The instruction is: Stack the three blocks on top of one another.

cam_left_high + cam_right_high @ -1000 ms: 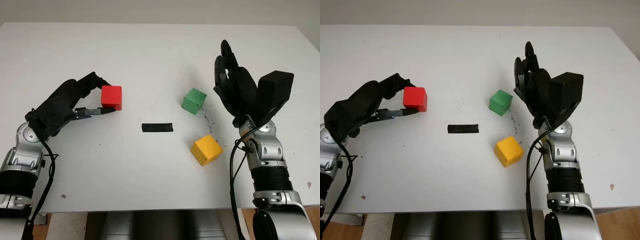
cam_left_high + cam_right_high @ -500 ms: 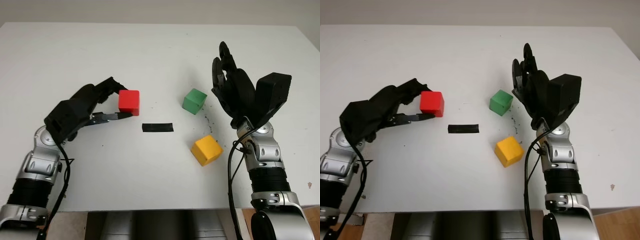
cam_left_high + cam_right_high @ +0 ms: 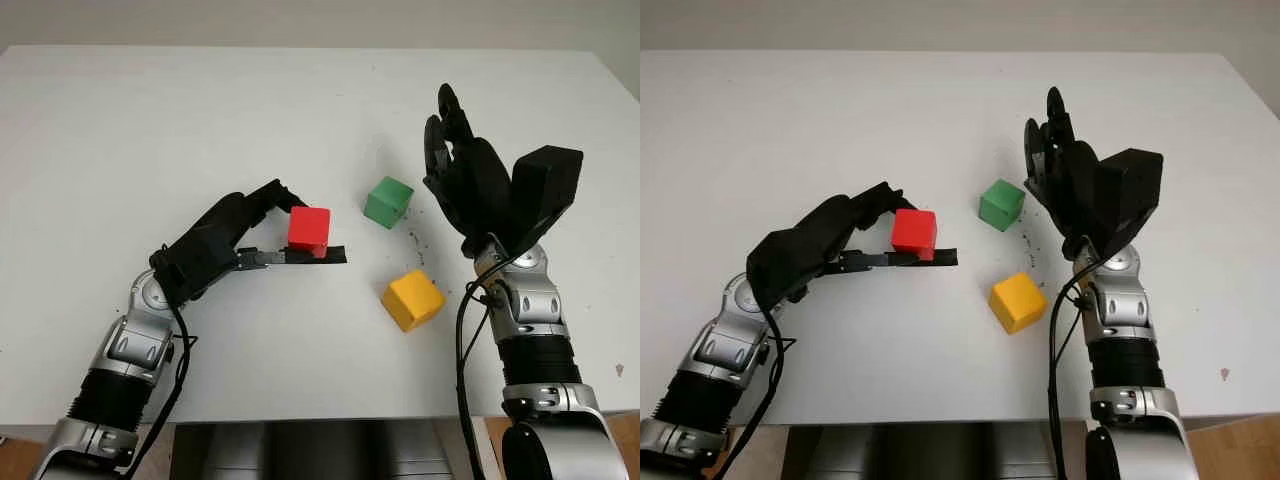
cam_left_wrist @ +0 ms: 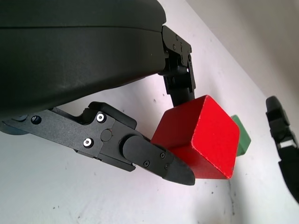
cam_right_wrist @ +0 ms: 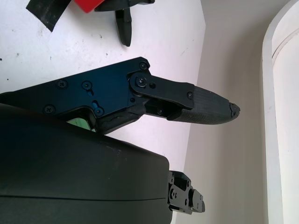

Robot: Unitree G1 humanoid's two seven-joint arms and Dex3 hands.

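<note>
My left hand (image 3: 285, 228) is shut on the red block (image 3: 309, 230), holding it just over the black tape mark (image 3: 334, 254) at the table's middle. In the left wrist view the red block (image 4: 201, 137) sits pinched between black fingers (image 4: 159, 163). The green block (image 3: 388, 201) stands on the table to the right of the red one. Nearer the front lies the yellow block (image 3: 412, 299), turned at an angle. My right hand (image 3: 462, 175) is open, raised just right of the green block and above the yellow one.
The white table (image 3: 200, 110) stretches wide at the back and left. Small dark specks (image 3: 418, 245) mark the surface between the green and yellow blocks. The table's front edge (image 3: 300, 418) runs near the bottom of the head views.
My left hand has carried the red block rightward from the left of the table to above the black tape mark. The right hand has stayed almost in place.
</note>
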